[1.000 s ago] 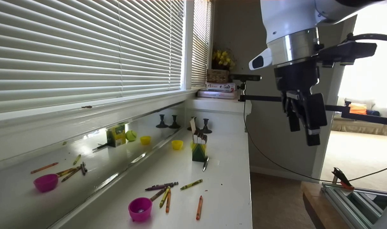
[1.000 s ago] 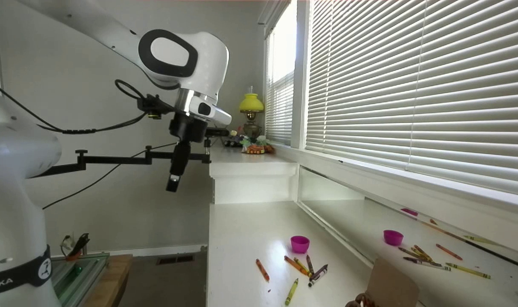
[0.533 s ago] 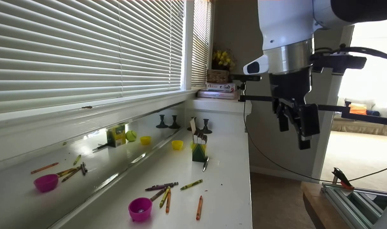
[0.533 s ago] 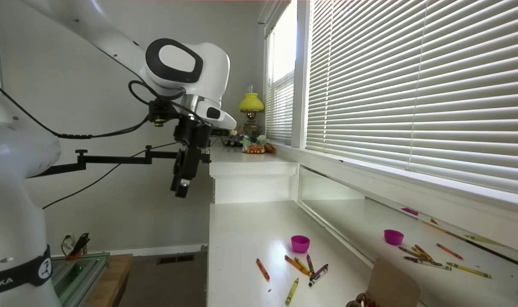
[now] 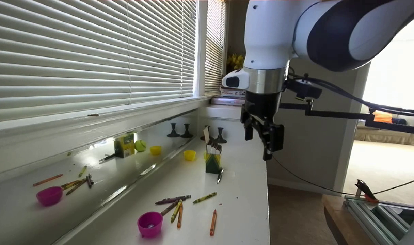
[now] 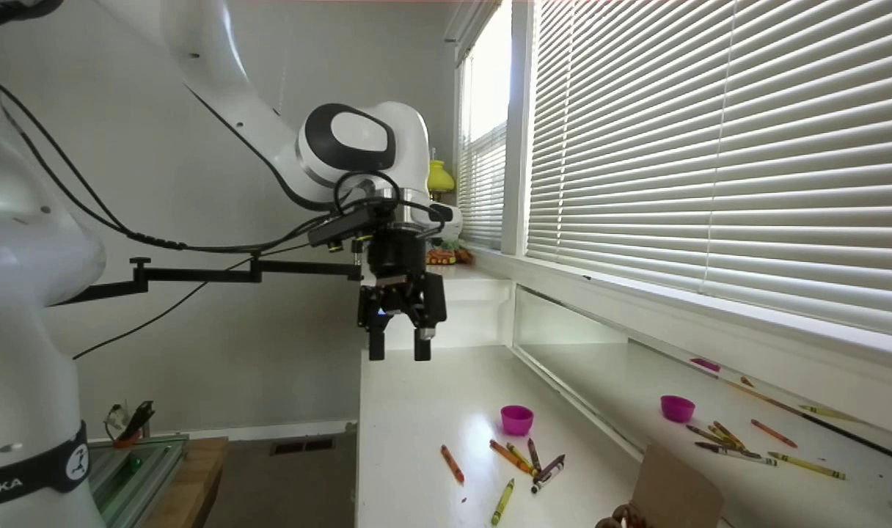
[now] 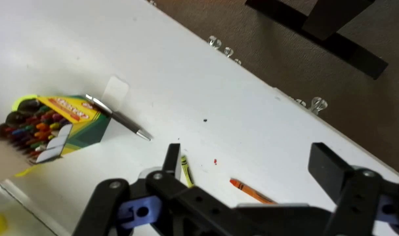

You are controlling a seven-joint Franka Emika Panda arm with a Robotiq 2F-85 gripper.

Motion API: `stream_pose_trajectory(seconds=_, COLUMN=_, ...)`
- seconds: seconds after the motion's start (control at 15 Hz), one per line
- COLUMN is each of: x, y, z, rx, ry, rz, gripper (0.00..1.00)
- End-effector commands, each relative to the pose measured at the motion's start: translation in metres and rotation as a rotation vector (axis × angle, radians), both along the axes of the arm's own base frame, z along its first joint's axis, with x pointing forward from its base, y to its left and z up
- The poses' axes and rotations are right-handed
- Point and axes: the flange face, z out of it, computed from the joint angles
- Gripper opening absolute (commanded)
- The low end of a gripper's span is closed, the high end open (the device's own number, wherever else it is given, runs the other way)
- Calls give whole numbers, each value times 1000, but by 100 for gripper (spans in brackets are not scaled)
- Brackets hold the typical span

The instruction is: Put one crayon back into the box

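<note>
Overhead, we see the gripper point(image 6: 400, 352) hanging above the bench point(image 7: 219, 88), its jaws spread wide apart. Below it in the wrist view, we make out an orange crayon point(image 7: 252, 191) lying on the bench and a yellow crayon point(image 7: 186, 170) partly hidden behind one jaw. Farther out, the box point(image 7: 91, 131) stands upright with its flap point(image 6: 677, 484) raised and crayons point(image 7: 42, 126) packed inside, a pen point(image 7: 121, 119) just beside it. Near the magenta cup point(image 5: 149, 226) in an exterior view, we find more crayons point(image 5: 176, 211) lying close together.

In exterior view: grey wall point(image 6: 130, 125), ten o'clock; backlit white blinds point(image 6: 725, 132), two o'clock; floor vent point(image 6: 303, 446), seven o'clock.
</note>
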Motion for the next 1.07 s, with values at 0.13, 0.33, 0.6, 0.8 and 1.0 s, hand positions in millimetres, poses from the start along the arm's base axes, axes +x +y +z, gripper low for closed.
stream_pose_trajectory(seconds=0.13, x=61, y=-30, z=-23, rx=50, ry=0, rz=183, gripper=100)
stream_pose_trajectory(seconds=0.33, x=87, y=-44, z=-32, rx=32, ry=47, rz=222, gripper=100)
stream_pose_trajectory(seconds=0.6, x=119, y=-34, z=-39, rx=-51, ry=161, rz=187, gripper=100)
stream_pose_trajectory(seconds=0.8, x=109, y=-36, z=-40, rx=-7, ry=144, rz=197, gripper=100)
stream_pose_trajectory(seconds=1.0, x=114, y=-35, z=-41, rx=-12, ry=156, rz=195, gripper=100)
